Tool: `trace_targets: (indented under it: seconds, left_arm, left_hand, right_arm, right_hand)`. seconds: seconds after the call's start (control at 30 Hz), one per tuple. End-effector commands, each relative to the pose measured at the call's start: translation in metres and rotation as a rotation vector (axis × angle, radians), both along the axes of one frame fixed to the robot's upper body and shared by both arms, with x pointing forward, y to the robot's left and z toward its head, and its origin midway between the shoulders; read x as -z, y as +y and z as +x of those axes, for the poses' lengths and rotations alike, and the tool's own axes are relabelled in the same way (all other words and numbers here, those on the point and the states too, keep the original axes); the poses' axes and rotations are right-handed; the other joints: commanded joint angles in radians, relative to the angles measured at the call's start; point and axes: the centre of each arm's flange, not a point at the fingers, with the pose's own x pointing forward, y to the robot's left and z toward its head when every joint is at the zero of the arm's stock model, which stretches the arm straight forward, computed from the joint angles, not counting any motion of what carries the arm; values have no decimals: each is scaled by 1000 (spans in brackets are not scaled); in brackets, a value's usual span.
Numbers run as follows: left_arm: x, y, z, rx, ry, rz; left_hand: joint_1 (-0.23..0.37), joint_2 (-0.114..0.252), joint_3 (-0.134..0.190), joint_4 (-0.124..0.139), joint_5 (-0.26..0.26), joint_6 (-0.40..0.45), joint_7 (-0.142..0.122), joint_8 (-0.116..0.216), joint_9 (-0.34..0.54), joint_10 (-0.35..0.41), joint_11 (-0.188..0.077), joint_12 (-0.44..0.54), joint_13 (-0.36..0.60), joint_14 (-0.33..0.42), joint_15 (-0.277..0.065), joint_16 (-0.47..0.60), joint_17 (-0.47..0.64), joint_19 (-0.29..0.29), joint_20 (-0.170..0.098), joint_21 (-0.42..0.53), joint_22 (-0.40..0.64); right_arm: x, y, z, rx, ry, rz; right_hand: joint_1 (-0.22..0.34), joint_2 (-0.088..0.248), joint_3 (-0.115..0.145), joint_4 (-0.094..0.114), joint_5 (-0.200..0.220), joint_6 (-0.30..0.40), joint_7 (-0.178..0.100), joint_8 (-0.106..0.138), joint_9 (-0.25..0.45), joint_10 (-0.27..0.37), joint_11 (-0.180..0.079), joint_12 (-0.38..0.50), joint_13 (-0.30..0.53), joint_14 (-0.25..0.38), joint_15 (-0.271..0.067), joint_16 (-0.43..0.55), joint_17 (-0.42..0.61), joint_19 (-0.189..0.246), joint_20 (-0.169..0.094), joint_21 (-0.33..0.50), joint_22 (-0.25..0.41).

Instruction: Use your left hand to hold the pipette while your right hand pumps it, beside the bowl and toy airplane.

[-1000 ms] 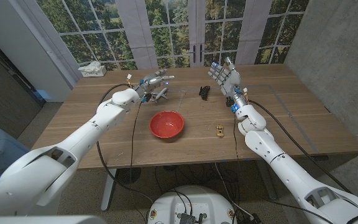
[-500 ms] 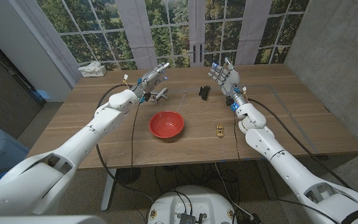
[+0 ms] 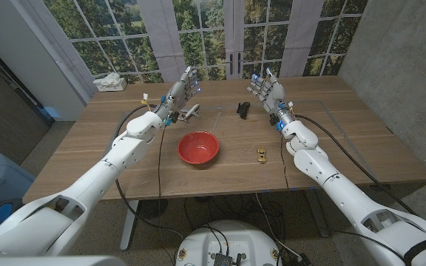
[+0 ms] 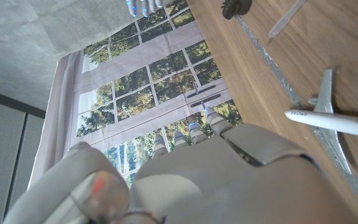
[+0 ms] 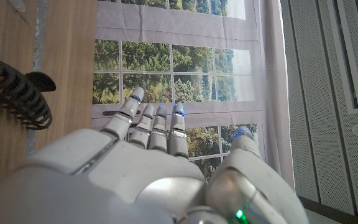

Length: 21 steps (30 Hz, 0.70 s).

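- The left hand [image 3: 183,87] is hovering open above the table [image 3: 87,148], with the toy airplane [image 3: 190,112] lying just beside and below it, blocking a straight drop.
- The pipette [image 4: 286,18] is lying to the right of the airplane, with bare wood around it.
- The red bowl [image 3: 198,147] is sitting nearer the robot than both hands, leaving open wood between them.
- A black clip [image 3: 242,109] is lying just beside the raised right hand [image 3: 267,93].
- A small yellow object [image 3: 262,154] is resting beside the right forearm.

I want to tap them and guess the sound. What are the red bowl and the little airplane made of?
The red bowl looks like smooth plastic or glazed ceramic: even colour, soft sheen. The toy airplane looks like painted plastic or metal: glossy white body, grey wings. I can't tell which.
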Motion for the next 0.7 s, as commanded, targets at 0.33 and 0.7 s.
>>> trace_targets:
  seconds: [0.33, 0.7]
  left_arm:
    - [28, 13, -35, 99, -48, -177]
    - [38, 29, -46, 53, -46, -236]
  left_hand:
    - [5, 166, 465, -9, -14, -2, 160, -27, 0, 24, 28, -12, -3, -103, -46, -20, -7, -161, -70, -16, -6]
    - [46, 148, 618, -46, -95, -52, 140, -34, -1, -48, 34, -23, -4, -152, -60, -18, -11, -184, -103, -7, -10]
  right_arm:
    - [3, -7, 9, -25, -15, -45]
    - [8, -10, 12, -4, -21, -58]
  right_hand:
    - [-33, -3, -1, 8, -4, -114, 20, -18, -6, -28, -10, 0, -33, -16, -22, -28, -44, -36, -20, -35, -4]
    - [-19, 2, 14, -11, -1, -141, 7, -9, -10, -55, -22, -1, -56, -51, -34, -44, -84, -87, -34, -75, -7]
